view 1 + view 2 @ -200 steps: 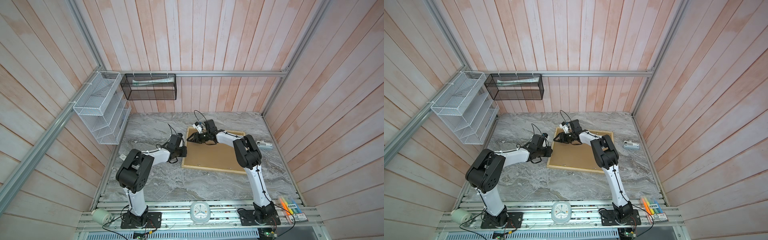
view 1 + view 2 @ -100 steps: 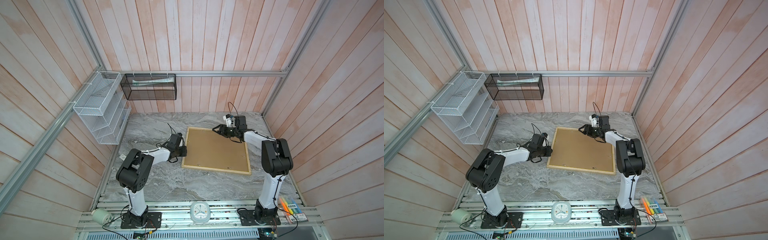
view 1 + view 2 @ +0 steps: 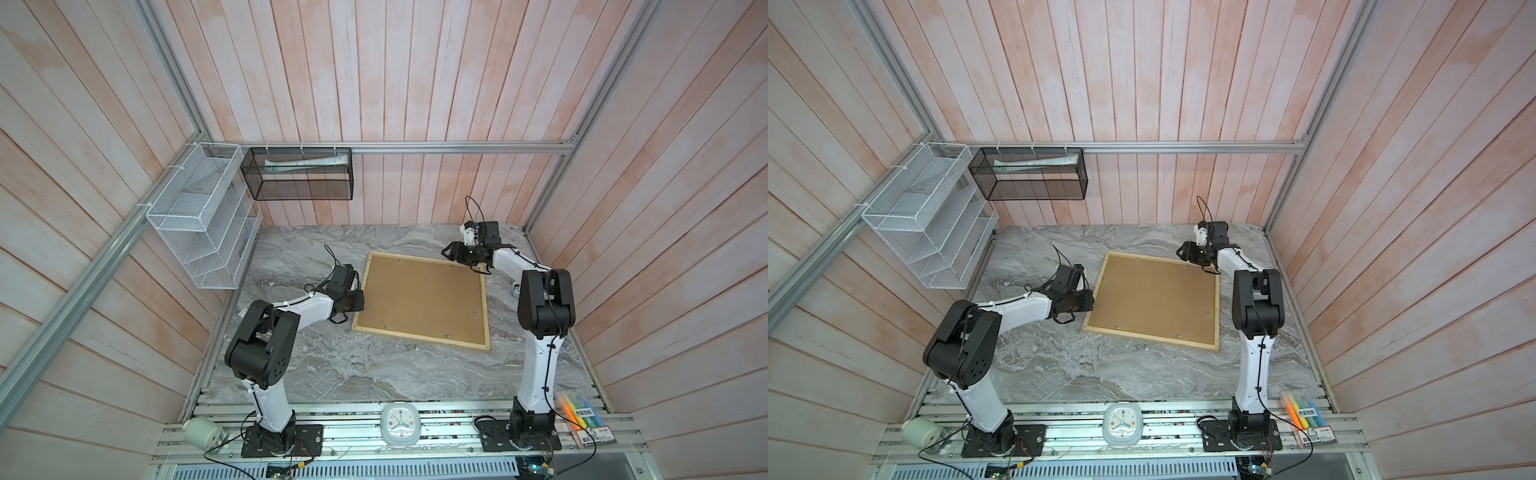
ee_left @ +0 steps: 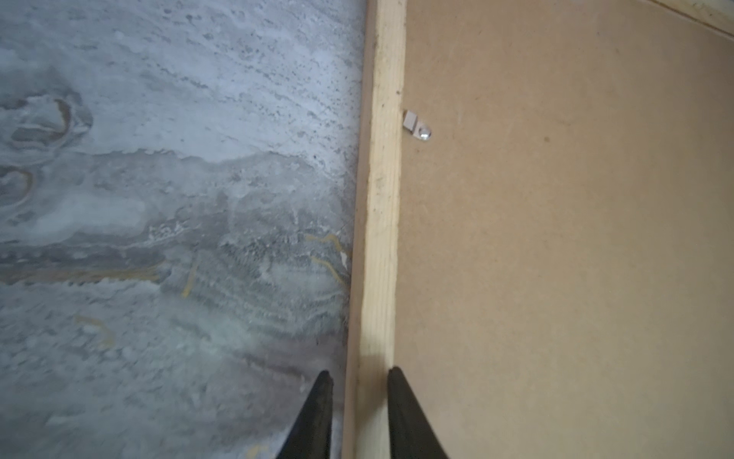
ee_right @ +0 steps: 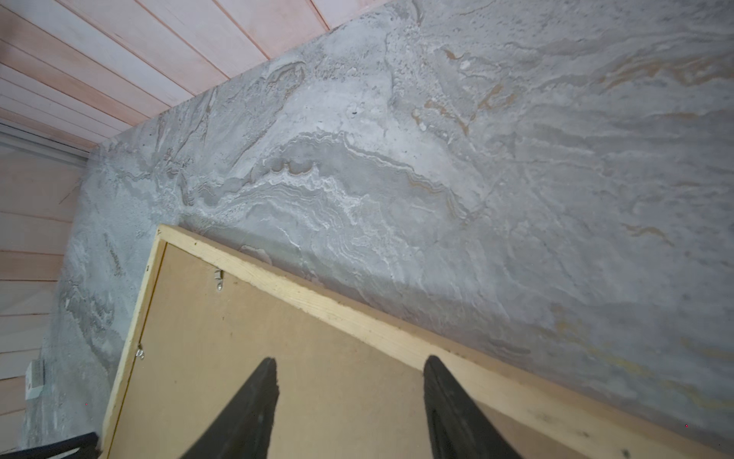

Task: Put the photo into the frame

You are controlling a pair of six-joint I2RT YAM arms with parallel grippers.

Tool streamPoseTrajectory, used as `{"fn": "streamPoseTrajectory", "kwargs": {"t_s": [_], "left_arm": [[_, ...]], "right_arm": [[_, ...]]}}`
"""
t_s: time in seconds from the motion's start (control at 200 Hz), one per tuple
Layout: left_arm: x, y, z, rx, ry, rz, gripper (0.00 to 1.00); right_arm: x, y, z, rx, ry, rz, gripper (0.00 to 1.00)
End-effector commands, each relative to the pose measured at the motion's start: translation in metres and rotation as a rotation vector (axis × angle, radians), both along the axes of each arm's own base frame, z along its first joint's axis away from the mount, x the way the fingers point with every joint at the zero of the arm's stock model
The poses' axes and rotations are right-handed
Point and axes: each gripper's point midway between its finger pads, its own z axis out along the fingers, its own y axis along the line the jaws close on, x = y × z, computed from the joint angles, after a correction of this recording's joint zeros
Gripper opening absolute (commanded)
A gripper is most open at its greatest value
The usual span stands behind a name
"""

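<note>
The left claw [image 4: 358,377] stands slightly apart, astride one strip of the large pale-wood rectangular frame [image 4: 379,238]; the right claw [image 5: 349,363] gapes above its brown backing board [image 5: 246,326]. The frame lies flat, back-up, on the grey marbled tabletop [image 3: 332,374].

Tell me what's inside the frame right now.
A brown backing board fills the frame, with small metal tabs at its edge. Whatever lies under the board, the photo included, is covered.
</note>
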Motion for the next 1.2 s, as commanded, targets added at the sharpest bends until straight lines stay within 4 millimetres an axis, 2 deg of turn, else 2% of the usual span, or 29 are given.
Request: {"fn": "streamPoseTrajectory", "kwargs": {"t_s": [0.0,0.235,0.405,0.525,0.64,0.855,1.01,1.195], "left_arm": [[-0.024,0.013,0.007,0.051,0.035,0.043,0.27],[-0.076,0.015,0.003,0.080,0.105,0.085,0.27],[-0.109,0.001,-0.001,0.017,0.157,0.070,0.27],[-0.123,-0.012,-0.005,-0.007,0.174,0.041,0.27],[-0.123,-0.021,-0.009,-0.009,0.181,0.025,0.27],[-0.113,-0.035,-0.010,-0.028,0.170,-0.001,0.27],[-0.100,-0.039,-0.013,-0.014,0.146,0.003,0.29],[-0.078,-0.037,-0.020,-0.040,0.132,0.020,0.30]], "right_arm": [[0.002,-0.010,-0.012,-0.057,0.034,-0.009,0.60],[0.011,-0.012,-0.011,-0.081,0.007,0.011,0.60],[0.009,-0.017,-0.018,-0.063,0.010,0.045,0.59],[0.008,-0.022,-0.024,-0.047,0.023,0.049,0.58],[0.008,-0.024,-0.031,-0.048,0.039,0.048,0.58],[0.006,-0.029,-0.045,-0.053,0.080,0.046,0.57],[0.000,-0.032,-0.050,-0.056,0.116,0.054,0.55],[-0.012,-0.046,-0.047,-0.008,0.150,0.018,0.54]]}}
